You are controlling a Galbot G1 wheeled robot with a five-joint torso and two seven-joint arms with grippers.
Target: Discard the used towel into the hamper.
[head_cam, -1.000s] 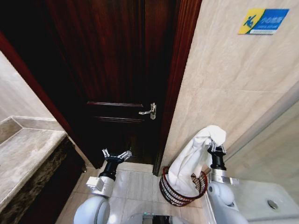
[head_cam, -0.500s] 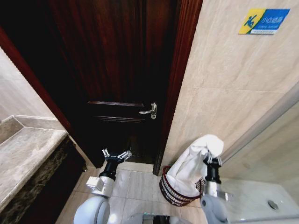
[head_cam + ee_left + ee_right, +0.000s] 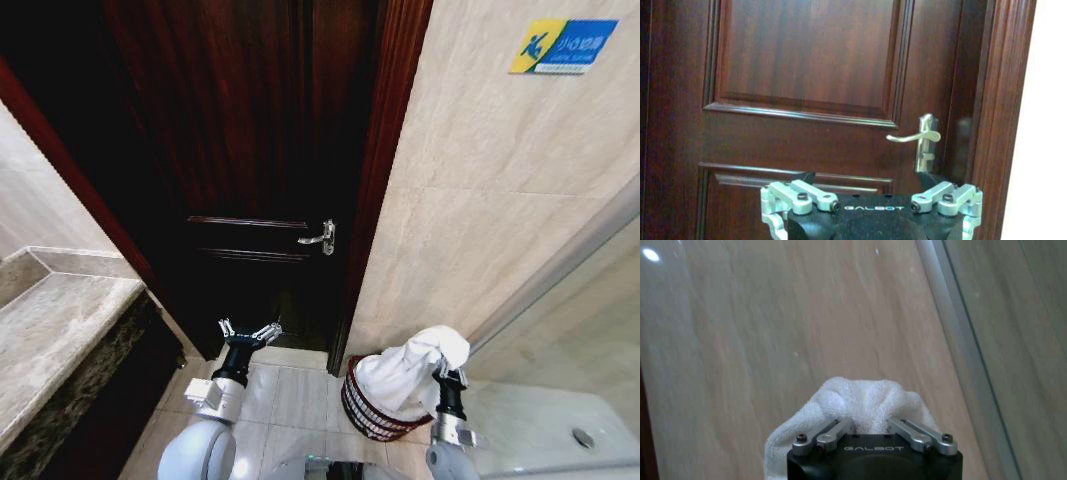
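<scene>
**Towel low over the hamper, grip not yet released**

The fingers point(image 3: 833, 432) of the right gripper point(image 3: 870, 432) are closed on a bunched top fold of the white towel point(image 3: 415, 372), which bulges out between and above them in the right wrist view. From this pinch the cloth hangs down and to the robot's left, and its lower part already lies inside the hamper point(image 3: 362, 412), the dark reddish-brown wire basket that stands on the tiled floor point(image 3: 300, 395) against the beige wall point(image 3: 480, 200), just beside the door frame. The right gripper point(image 3: 447, 372) itself is near the hamper's rim, on its right side.

The left gripper point(image 3: 249, 333) is held idle in front of the dark wooden door point(image 3: 807, 75), below the lever handle point(image 3: 917, 137), its fingers point(image 3: 797, 192) spread apart and empty.

So the task looks mostly done (this is my judgement): the towel is partly in the basket. What remains is to open the right fingers so the top part also falls in, and it may hang over the rim.
</scene>
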